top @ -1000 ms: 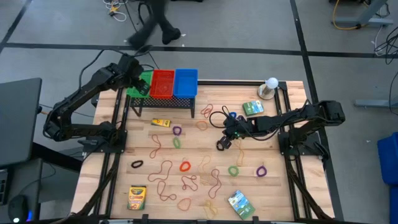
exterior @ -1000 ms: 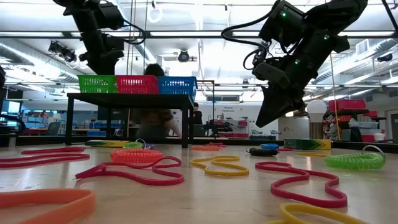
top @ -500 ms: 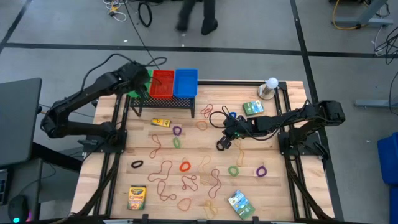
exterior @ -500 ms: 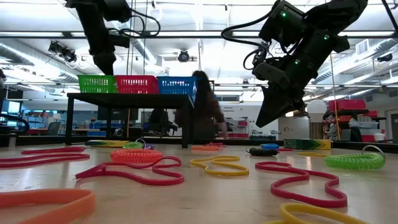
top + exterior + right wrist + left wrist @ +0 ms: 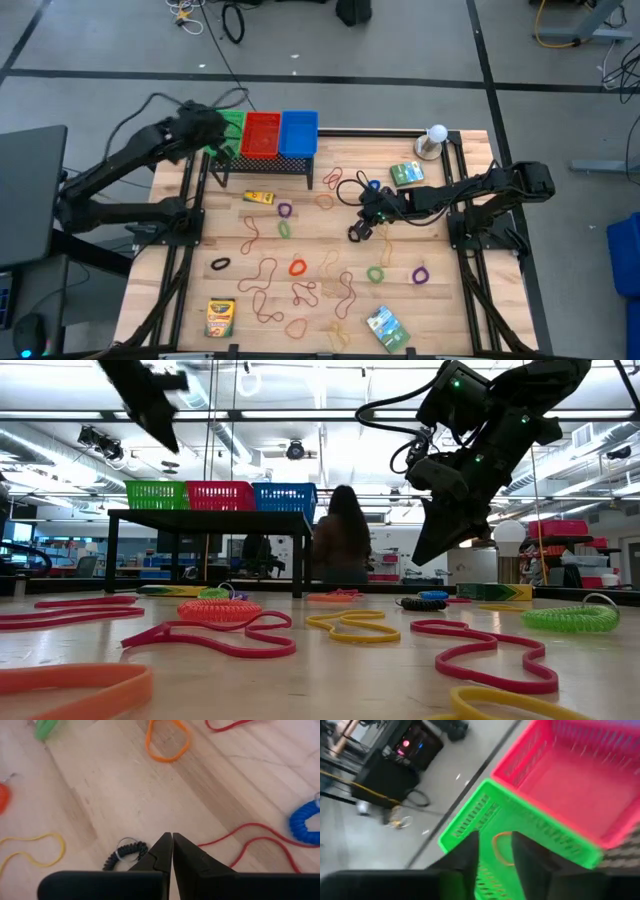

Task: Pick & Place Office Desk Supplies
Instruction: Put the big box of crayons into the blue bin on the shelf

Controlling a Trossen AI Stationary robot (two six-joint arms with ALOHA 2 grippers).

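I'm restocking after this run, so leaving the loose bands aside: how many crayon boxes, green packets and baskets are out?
Crayon boxes: 2
Green packets: 2
Baskets, green, red, blue: 3
Total: 7

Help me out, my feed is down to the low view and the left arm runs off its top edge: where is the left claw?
Observer: The left claw hangs over the green basket at the table's far left corner.
Operator: Is it carrying anything?
Observer: No. Its fingers are apart, and an orange band loop shows between them, seemingly lying inside the basket.
Operator: And the right claw, is it closed on something?
Observer: The right claw is shut with nothing between its fingers. A black coiled loop lies on the table just beside its tips.
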